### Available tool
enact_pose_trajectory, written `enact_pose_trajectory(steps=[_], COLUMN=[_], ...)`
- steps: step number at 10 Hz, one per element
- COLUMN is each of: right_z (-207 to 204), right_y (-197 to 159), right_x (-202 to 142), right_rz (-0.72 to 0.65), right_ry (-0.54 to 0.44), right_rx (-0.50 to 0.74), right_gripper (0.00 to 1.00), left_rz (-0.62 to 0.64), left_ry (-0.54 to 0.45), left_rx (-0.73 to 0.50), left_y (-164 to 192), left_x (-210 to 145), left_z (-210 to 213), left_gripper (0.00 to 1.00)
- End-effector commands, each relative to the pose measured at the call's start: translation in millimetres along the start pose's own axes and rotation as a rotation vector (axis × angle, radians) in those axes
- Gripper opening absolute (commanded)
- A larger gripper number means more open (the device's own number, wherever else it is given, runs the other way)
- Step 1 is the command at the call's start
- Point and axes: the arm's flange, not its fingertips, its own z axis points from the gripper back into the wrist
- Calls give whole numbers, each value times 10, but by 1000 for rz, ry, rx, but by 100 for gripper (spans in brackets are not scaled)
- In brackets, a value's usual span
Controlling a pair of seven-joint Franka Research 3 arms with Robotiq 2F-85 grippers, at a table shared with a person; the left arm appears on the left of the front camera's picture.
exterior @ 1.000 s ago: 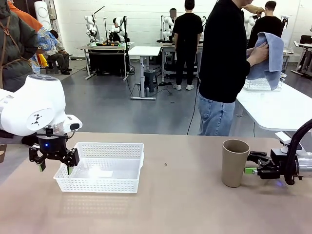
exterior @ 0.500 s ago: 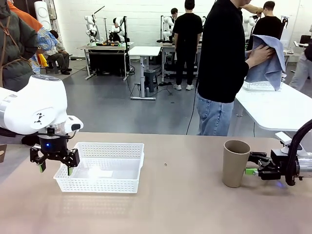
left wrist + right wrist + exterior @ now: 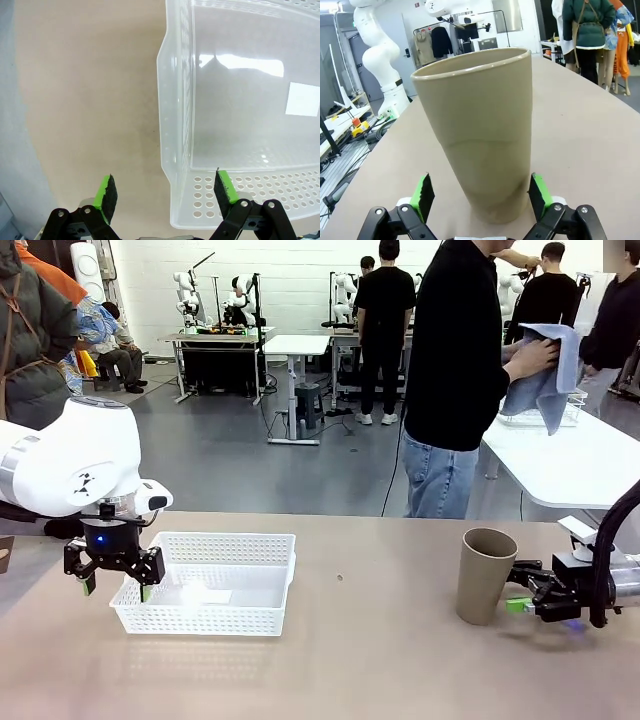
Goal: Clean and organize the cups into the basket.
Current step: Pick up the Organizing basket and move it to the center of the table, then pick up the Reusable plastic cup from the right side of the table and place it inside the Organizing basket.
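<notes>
Flanking the tilted tan cup (image 3: 484,575), the right gripper (image 3: 517,588) stands open.

Front cam: I see right arm (image 3: 598,575) cut off at pic's right edge, left arm (image 3: 60,465) at left edge, person (image 3: 455,360) cropped at top. Left wrist cam: basket (image 3: 175,125) runs past top & right edges. Table (image 3: 380,670) has a speck (image 3: 340,577) too small to ID.

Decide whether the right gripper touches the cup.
Cannot tell. Right wrist view: one right gripper pad stands clear of the tan cup; the other meets its outline.
</notes>
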Motion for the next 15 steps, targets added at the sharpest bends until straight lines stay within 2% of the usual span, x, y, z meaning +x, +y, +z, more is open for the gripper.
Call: enact_pose_trajectory(steps=[1,6,13,14,15], right_z=[-54,-386,-763,-794,-797], right_y=[-62,-160,-139,-127,-115], right_x=[11,3,-48,-52,-57], right_rz=[25,53,92,103,112], right_ry=[6,16,31,37,37], right_rx=[21,54,93,96,96], right_gripper=[100,100,100,100,41], left_rz=[7,27,26,39,35], left_ry=[27,71,68,48,35], left_rx=[-5,-46,-92,-110,-123], left_y=[-25,-67,-92,-70,-45], left_x=[47,83,89,84,76], left_z=[-10,-189,-187,-169,-157], left_gripper=[100,100,100,41,40])
